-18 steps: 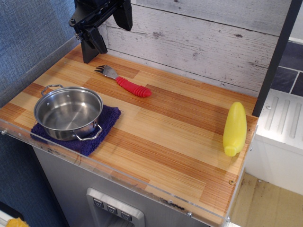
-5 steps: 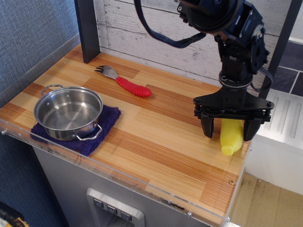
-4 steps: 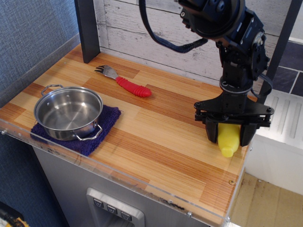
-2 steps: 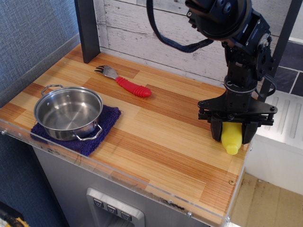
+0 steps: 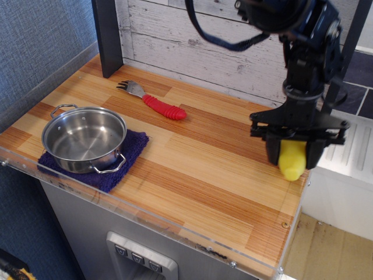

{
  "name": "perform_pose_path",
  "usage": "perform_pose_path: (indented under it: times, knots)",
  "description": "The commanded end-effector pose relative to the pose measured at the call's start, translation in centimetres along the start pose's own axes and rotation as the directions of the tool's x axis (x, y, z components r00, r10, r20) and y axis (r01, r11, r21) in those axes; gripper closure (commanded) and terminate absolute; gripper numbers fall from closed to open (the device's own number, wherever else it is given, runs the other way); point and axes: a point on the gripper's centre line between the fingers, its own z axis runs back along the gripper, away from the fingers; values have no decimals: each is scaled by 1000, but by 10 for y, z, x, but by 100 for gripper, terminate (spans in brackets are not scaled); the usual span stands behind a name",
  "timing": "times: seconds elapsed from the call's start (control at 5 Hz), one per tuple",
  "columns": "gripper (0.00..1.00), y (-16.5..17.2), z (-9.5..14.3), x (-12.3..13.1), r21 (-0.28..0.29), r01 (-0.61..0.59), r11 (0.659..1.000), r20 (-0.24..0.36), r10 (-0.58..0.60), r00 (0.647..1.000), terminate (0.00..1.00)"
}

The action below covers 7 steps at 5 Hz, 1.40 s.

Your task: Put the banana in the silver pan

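The silver pan [image 5: 84,139] sits on a dark blue cloth [image 5: 131,153] at the near-left corner of the wooden counter [image 5: 204,169]; nothing lies inside it, only its shiny bottom shows. One wire loop handle points to the back left, the other to the front right, over the cloth.

Far from the pan, near the counter's right edge, the black arm [image 5: 306,58] comes down from the top of the view, its wrist roughly vertical. The gripper [image 5: 292,153] is clamped on the banana [image 5: 291,161], one black finger on each side of it. The banana's blunt yellow end pokes out below the fingers; whether it is clear of the wood cannot be told from this angle.

Behind the pan, toward the whitewashed plank wall [image 5: 233,46], a spork [image 5: 152,100] with a ribbed red handle lies flat, its metal head pointing left. A dark post [image 5: 107,36] stands at the counter's back-left corner. The stretch of counter between the pan and the gripper holds only bare wood.
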Motion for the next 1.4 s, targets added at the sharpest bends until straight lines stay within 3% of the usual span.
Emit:
perform_pose_path:
  times: [0.0,0.2,0.6,1.0,1.2]
  knots:
    - [100,38,82,7,-70,-76,995,174,87,981,0]
    - [100,63,103,2,-60,-121,991,184,130,974,0]
    - [100,133,120,-5,-30,-238,971,172,240,955,0]
    - [100,191,124,-7,16,-317,948,181,309,934,0]
    - [100,210,116,-15,74,-320,944,165,305,938,0]
